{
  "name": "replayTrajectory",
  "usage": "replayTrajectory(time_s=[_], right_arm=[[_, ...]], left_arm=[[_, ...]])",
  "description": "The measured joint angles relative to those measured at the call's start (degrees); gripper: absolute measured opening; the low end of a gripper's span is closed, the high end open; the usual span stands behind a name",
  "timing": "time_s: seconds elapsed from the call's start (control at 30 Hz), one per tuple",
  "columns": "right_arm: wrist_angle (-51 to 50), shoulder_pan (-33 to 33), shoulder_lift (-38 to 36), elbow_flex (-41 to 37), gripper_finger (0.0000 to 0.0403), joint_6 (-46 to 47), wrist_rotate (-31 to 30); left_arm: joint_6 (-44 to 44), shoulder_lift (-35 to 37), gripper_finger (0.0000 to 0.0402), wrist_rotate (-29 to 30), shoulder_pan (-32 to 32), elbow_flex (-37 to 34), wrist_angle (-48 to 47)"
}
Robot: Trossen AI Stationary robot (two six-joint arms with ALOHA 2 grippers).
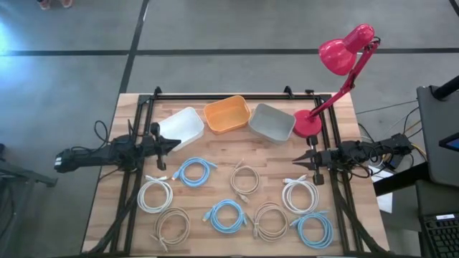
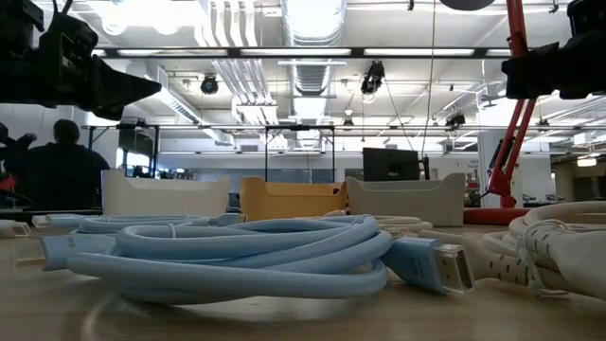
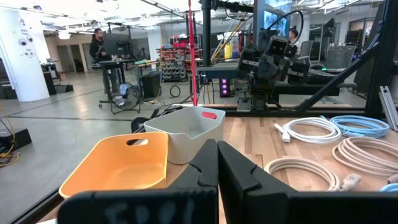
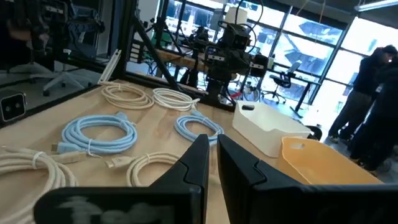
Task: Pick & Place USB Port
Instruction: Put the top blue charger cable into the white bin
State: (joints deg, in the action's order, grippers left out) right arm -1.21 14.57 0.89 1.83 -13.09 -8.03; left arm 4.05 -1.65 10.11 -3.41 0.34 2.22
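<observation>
Wooden table (image 1: 215, 183), coiled cables between my waiting claws.
Left claw (image 1: 177, 143) pressed together; right claw (image 1: 296, 162) nearly closed, empty; white coil (image 1: 300, 195) lies just near-left of it.

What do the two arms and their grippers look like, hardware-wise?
Both arms are black, jointed, with black cables along the links. The left gripper and right gripper each end in two dark, tapered fingers forming a wedge-shaped tip. No coloured markings show on either.

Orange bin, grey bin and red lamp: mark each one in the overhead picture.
orange bin (image 1: 226, 115), high view, on its inside floor.
grey bin (image 1: 272, 122), high view, on its inside floor.
red lamp (image 1: 307, 124), high view, on its round base.
</observation>
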Motion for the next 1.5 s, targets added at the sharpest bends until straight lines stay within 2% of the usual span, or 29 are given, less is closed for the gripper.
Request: replayTrajectory(time_s=[0.07,0.17,0.23,0.43,0.63,0.73,0.87,0.93,1.07,1.13,1.2,1.33,1.5], right_arm=[[0.1,0.0,0.0,0.0,0.0028,2.6,0.3],[0.1,0.0,0.0,0.0,0.0028,19.5,2.0],[0.1,0.0,0.0,0.0,0.0028,25.8,1.8],[2.8,0.0,0.1,0.0,0.0028,19.3,1.9],[11.9,0.0,0.0,0.0,0.0028,12.2,2.0],[15.5,0.0,0.0,0.0,0.0028,9.3,1.9],[19.1,0.0,0.0,0.0,0.0028,-0.1,0.9],[19.7,0.0,0.1,0.0,0.0028,-2.2,-3.9],[21.3,0.0,1.2,0.0,0.003,-3.1,-20.9],[21.7,0.0,2.3,0.0,0.0036,-3.7,-23.6],[24.1,0.0,3.8,0.0,0.0047,-4.1,-23.2],[26.2,0.0,8.0,1.6,0.0077,-2.7,-20.8],[26.0,0.0,16.7,4.0,0.0118,5.5,-20.2]], left_arm=[[0.0,0.0,0.0,0.0,0.0,0.0,0.2],[-3.5,0.0,0.0,0.4,0.0,0.0,1.2],[-9.0,0.0,0.0,0.5,0.0,0.0,3.1],[-16.3,0.0,0.0,0.3,0.0,0.0,4.1],[-9.2,0.0,0.0,-0.7,0.0,0.0,4.4],[-9.1,0.0,0.0,-2.3,0.1,0.0,4.4],[-8.9,0.0,0.0,-2.7,0.1,0.0,3.6],[-8.9,0.0,0.0,-2.7,0.1,0.0,2.7],[-10.3,-0.6,0.0,-2.8,0.1,0.2,1.5],[-10.9,-1.7,0.0,-2.8,0.1,1.1,-0.8],[-11.1,-3.1,0.0004,-2.8,0.1,2.6,-1.2],[-10.1,-7.0,0.004,-2.8,0.1,5.7,-1.2],[-12.5,-13.4,0.011,-3.8,0.1,9.3,-1.9]])
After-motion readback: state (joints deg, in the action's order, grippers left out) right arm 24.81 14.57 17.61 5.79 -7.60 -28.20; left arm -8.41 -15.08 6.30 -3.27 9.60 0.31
